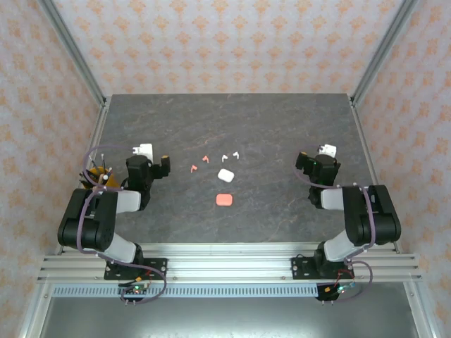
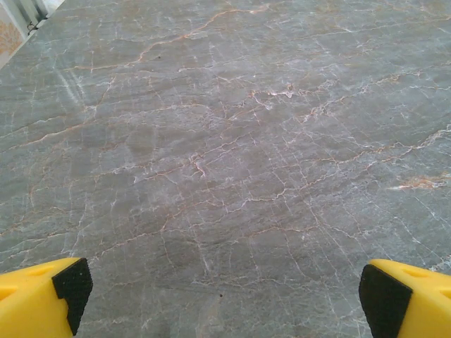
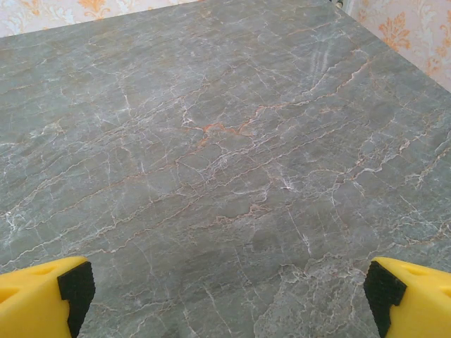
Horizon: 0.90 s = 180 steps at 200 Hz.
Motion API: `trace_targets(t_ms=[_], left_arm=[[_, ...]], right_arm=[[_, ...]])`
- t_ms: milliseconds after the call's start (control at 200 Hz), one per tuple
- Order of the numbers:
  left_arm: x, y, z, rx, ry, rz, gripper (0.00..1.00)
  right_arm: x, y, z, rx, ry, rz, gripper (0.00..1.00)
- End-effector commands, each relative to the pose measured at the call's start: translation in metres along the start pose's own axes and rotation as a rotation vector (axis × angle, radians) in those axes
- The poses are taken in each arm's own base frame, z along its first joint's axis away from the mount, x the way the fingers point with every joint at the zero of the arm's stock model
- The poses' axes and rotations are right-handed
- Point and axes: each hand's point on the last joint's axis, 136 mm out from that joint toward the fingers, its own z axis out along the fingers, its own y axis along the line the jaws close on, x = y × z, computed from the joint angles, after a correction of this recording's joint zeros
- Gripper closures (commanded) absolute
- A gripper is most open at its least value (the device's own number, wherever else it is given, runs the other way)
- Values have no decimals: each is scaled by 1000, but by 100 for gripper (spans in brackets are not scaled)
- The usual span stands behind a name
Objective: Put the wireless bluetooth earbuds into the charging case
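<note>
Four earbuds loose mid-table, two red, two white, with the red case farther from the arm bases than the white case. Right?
No. The top external view shows the red case nearer the arm bases than the white case, not farther. The rest holds: two red earbuds and two white earbuds lie loose mid-table.

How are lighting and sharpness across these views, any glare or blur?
Top external: even soft light, faint shadows, earbuds tiny but distinct. Left wrist: pale sheen on the table at upper left, slightly soft. Right wrist: even light, veining sharp, no glare.
</note>
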Motion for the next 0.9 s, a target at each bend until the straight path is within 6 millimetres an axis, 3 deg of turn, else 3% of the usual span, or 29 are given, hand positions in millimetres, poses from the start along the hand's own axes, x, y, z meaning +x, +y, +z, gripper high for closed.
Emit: trace_targets(t_ms=[0,896], left_arm=[[-17,3,0,-17,-51,-15,0],[-17,3,0,-21,-50,-14,0]], right_arm=[[-11,2,-1,-14,-31,-6,1],[-12,1,-1,-16,-32,1,1]])
